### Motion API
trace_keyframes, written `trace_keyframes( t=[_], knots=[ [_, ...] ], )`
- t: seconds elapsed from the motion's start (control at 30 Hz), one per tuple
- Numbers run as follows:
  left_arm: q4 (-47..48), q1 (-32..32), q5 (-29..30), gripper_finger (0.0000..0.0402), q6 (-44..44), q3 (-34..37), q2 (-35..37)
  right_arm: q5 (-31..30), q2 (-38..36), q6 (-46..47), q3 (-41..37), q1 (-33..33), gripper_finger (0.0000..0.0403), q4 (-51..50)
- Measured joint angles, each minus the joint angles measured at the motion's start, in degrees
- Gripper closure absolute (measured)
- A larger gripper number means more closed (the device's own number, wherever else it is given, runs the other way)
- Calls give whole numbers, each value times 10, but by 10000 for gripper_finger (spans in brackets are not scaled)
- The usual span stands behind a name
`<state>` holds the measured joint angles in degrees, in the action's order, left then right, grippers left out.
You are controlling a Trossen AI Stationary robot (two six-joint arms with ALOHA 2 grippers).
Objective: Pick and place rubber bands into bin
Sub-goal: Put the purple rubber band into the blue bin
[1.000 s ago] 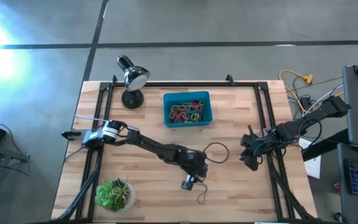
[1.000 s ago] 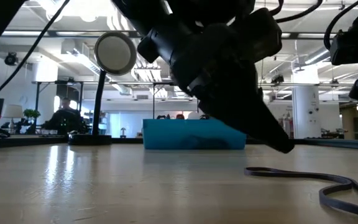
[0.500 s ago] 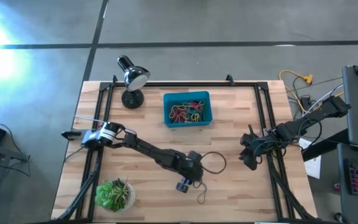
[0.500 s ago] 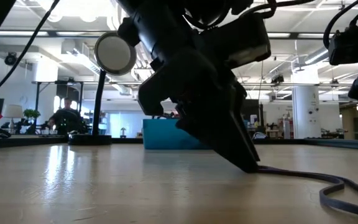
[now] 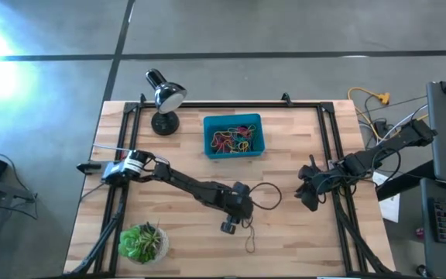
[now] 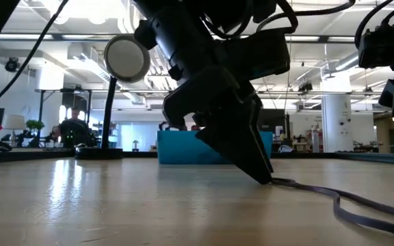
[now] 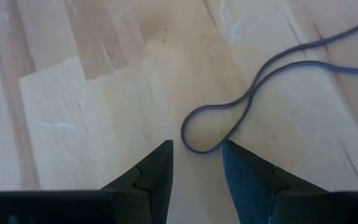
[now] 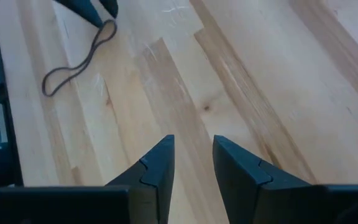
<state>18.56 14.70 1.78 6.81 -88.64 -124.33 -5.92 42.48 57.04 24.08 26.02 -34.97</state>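
While the tabletop (image 5: pixel 300 232) carried everything, the biggest hazard lay in how little stood out on it: one long dark rubber band (image 5: pixel 260 203) sprawled flat on the wood near the middle, well apart from the bin (image 5: pixel 234 136), which sat toward the far edge beside the lamp (image 5: pixel 163 97) and already held a heap of coloured bands (image 5: pixel 233 140).

The left tool (image 5: pixel 231 225) had its tips down at the wood, fingers a little apart, with one curl of the dark band (image 7: pixel 211 127) lying just ahead of and between them. Because the loop was thin and lay flush with the surface, the fingers could probably close over it and come up empty, or scrape the wood and flick it aside. A pinch on only one strand might let the rest trail; on the carry to the bin that hanging length could likely snag the bin's wall or the arm itself and slip free. The band could also stretch and snap away if one end dragged.

The right tool (image 5: pixel 310 194) waited near the right side rail, fingers slightly parted with nothing between them, so it seemed a small risk. The potted plant (image 5: pixel 141 242) at the near left corner looked clear of the path.
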Motion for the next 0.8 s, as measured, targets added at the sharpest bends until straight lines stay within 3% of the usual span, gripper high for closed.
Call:
trace_keyframes(
  t=[0.47, 0.8],
  knots=[
    [-69, -2, -72, 276, -4, -16, 4, -15, 0, -4, 0, 0, 306, 1],
    [-90, -1, -36, 276, -8, -4, -27, -18, 0, -11, -1, 0, 307, 2]
  ],
)
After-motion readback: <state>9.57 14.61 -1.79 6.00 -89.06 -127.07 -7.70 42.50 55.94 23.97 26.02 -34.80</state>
